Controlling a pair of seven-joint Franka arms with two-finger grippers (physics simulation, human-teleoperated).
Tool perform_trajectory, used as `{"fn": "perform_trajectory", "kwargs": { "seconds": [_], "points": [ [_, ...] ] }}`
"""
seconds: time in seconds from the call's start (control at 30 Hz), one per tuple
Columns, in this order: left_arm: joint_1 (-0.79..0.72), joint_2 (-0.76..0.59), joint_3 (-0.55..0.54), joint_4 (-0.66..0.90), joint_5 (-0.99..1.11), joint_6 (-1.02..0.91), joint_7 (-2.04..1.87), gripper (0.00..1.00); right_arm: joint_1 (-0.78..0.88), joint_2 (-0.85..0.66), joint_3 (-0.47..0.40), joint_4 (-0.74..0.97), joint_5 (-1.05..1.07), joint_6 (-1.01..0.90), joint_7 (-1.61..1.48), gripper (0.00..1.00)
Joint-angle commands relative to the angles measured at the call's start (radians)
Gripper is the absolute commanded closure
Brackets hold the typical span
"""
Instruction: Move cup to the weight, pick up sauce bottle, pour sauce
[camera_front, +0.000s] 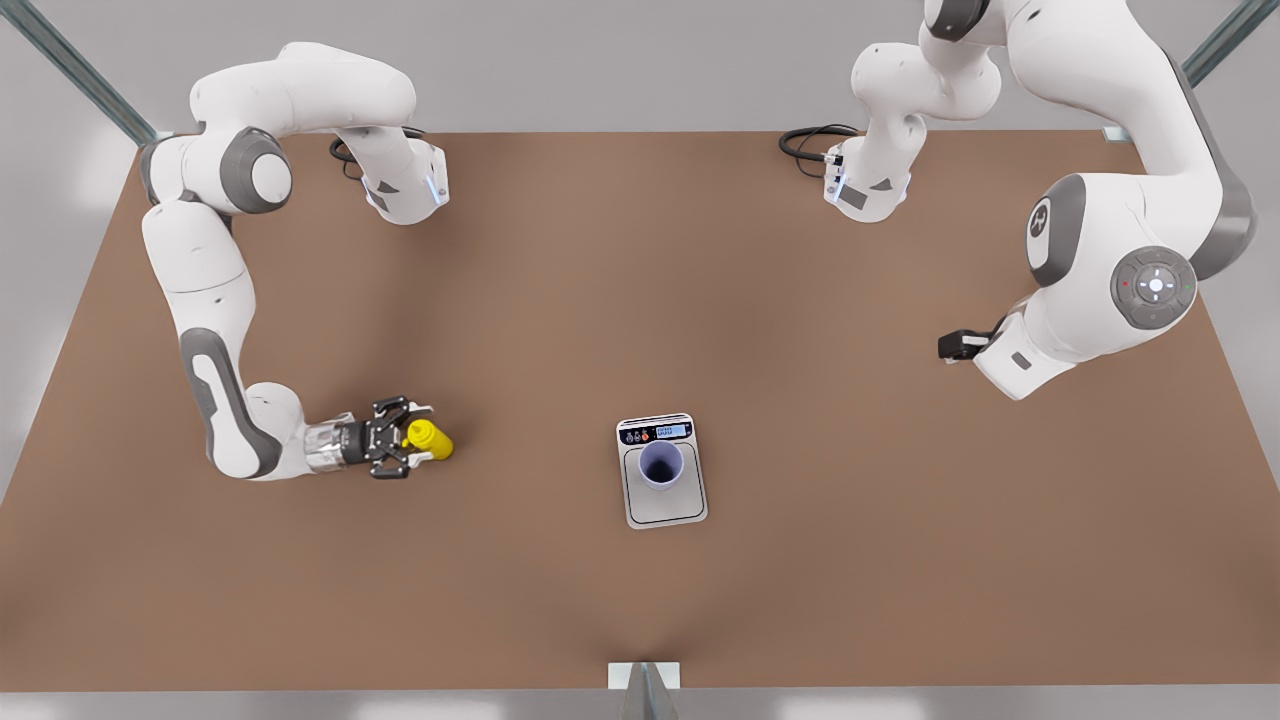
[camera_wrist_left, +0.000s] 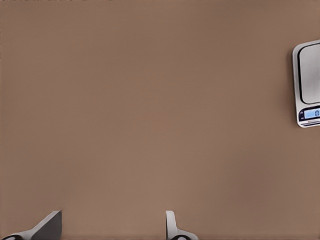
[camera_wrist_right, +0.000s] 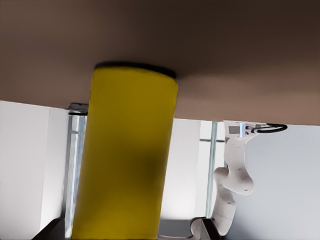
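Standing on the weight (camera_front: 665, 490) near the table's (camera_front: 850, 580) centre: cup (camera_front: 661, 465). Right gripper (camera_front: 405, 449) open around bottle (camera_front: 430, 438); left gripper (camera_wrist_left: 112, 227) released, waiting.

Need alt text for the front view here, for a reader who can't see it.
At the front view's left, the right tool is open around the yellow sauce bottle on a brown table. The lavender cup stands on the scale at centre. The left tool waits at the view's right.
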Motion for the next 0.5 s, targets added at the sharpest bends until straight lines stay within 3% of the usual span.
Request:
{"fn": "perform_trajectory", "kwargs": {
  "seconds": [0.0, 0.47],
  "points": [
    [0.000, 0.000, 0.000, 0.000, 0.000, -0.002, 0.002, 0.00, 0.001, 0.000, -0.002, 0.004, 0.002, 0.000, 0.000, 0.00],
    [-0.002, 0.000, -0.001, 0.000, -0.001, -0.002, -0.003, 0.00, -0.013, -0.010, -0.133, 0.020, -0.081, -0.080, -0.072, 0.00]
  ]
}}
